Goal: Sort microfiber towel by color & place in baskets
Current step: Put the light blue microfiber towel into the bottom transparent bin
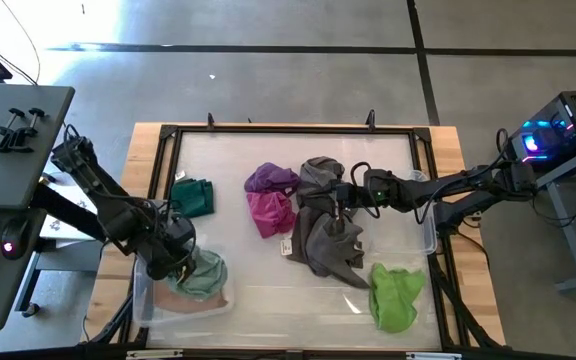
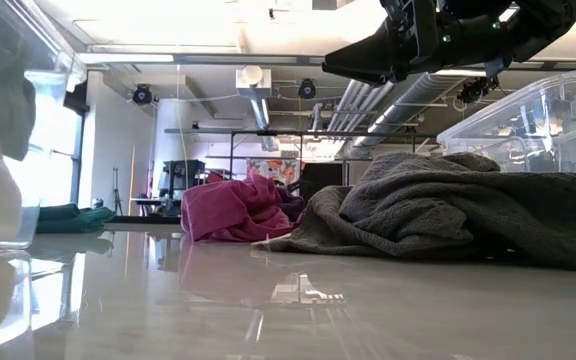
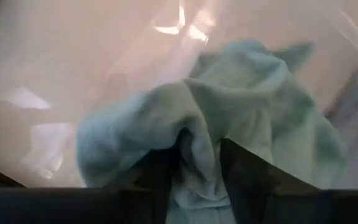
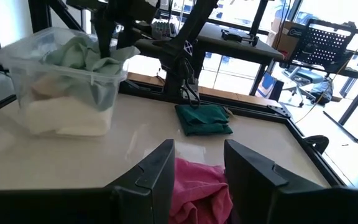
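My left gripper (image 1: pixel 181 262) is down in the small clear bin (image 1: pixel 143 296) at the table's near left and is letting go of a pale blue towel (image 1: pixel 204 272). That towel lies on white cloth (image 4: pixel 61 117), and one flap rises above the bin's wall (image 4: pixel 23 68). My right gripper (image 1: pixel 341 202) hovers open at mid-table, above the grey towels (image 1: pixel 325 235) and facing the magenta towel (image 4: pixel 197 186). It touches nothing. Purple (image 1: pixel 271 178), dark green (image 1: pixel 193 197) and lime green (image 1: pixel 398 295) towels lie on the table. My left gripper has a bunched fold of the pale blue towel (image 3: pixel 197 163) between its two fingers (image 3: pixel 244 177), coming from above and pointing down into the bin. The rest of the towel spreads in front of the fingers and rests on the cloths in the bin.
A second, wider clear bin (image 1: pixel 429 236) stands at the table's right edge, under my right arm. A black frame (image 1: pixel 288 128) rims the white table. Bare tabletop lies along the near edge, between the left bin and the lime green towel.
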